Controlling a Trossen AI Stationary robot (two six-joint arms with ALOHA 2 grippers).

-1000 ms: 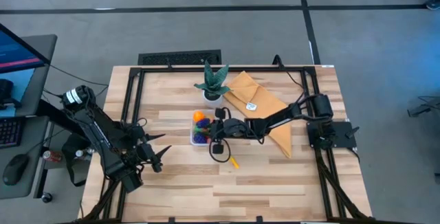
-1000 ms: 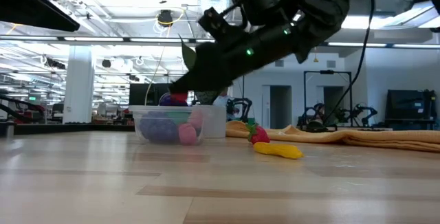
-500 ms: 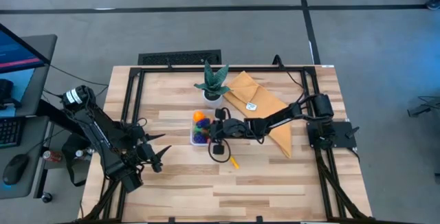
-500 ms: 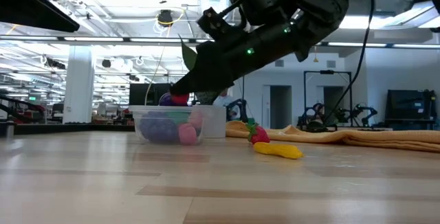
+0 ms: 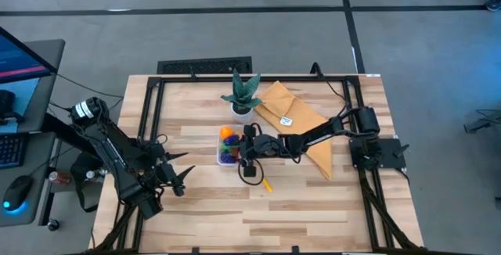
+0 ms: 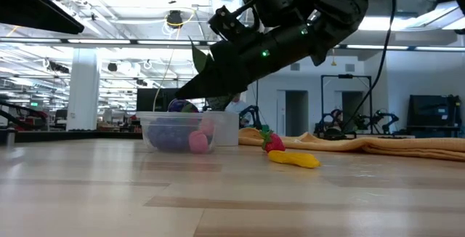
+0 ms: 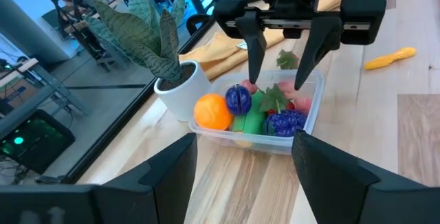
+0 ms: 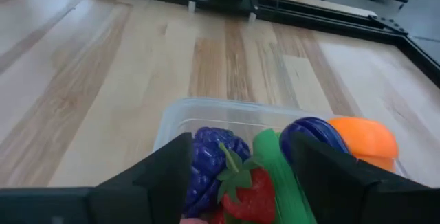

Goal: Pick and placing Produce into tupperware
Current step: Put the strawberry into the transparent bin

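From above, you see the small clear rectangular plastic tupperware (image 5: 226, 146) near the middle of the pale wooden surface (image 5: 313, 200), just in front of the green-leafed plant in a white pot (image 5: 241, 97) and beside the mustard-yellow cloth (image 5: 293, 118); the right tool (image 5: 243, 149) hangs over the container's right edge, while the left tool (image 5: 182, 178) waits well apart near the surface's left front. A yellow toy banana (image 5: 267, 184) lies loose on the wood just in front of the right tool. At table height, you find the tupperware (image 6: 190, 131) holding purple and pink toy produce, with the right arm slanting down over it, and a red toy strawberry (image 6: 274, 142) lying apart from the yellow banana (image 6: 293, 159) on the wood beside it. Through the left wrist, the right tool (image 7: 278, 73) shows its fingers spread apart and empty, tips held above the box and its orange toy fruit (image 7: 212, 111), a round purple piece (image 7: 238, 99) and purple toy grapes (image 7: 284, 121); the left tool's own fingers (image 7: 337, 176) appear spread, though only their bases show. Through the right wrist, you look down between parted fingers (image 8: 159, 176) at grapes (image 8: 210, 161), a strawberry (image 8: 246, 195) and a green piece (image 8: 277, 176).
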